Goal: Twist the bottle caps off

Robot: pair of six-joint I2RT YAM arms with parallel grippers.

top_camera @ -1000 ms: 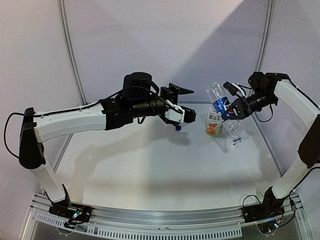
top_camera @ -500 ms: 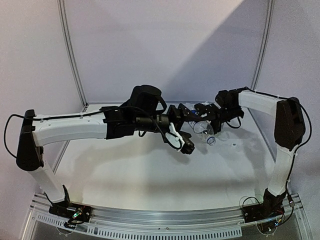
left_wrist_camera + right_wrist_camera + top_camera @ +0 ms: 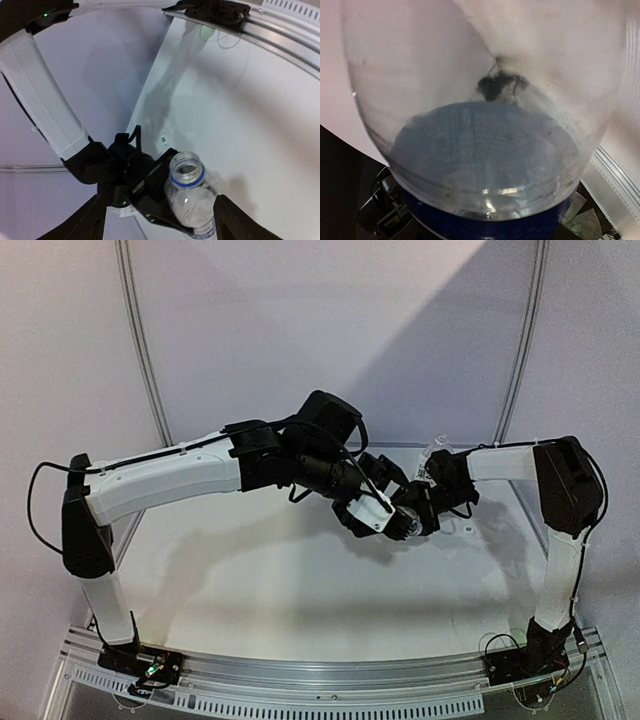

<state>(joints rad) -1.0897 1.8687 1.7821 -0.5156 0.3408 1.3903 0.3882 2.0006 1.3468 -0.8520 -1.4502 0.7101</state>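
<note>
the clear bottle [image 3: 192,202] is uncapped, a blue ring [image 3: 187,184] round its neck. right gripper [image 3: 418,512] pinches its body; left gripper [image 3: 161,205] gapes wide.

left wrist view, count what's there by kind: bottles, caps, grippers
bottle: 1, mouth open
caps: 0 that can be made out
grippers: 2, left gripper open, right gripper shut on the bottle
total: 3

so the bottle [image 3: 190,200] sits in the jaws of the right gripper [image 3: 422,510], mouth facing the left gripper [image 3: 395,525], above the counter [image 3: 250,570], right of centre
</note>
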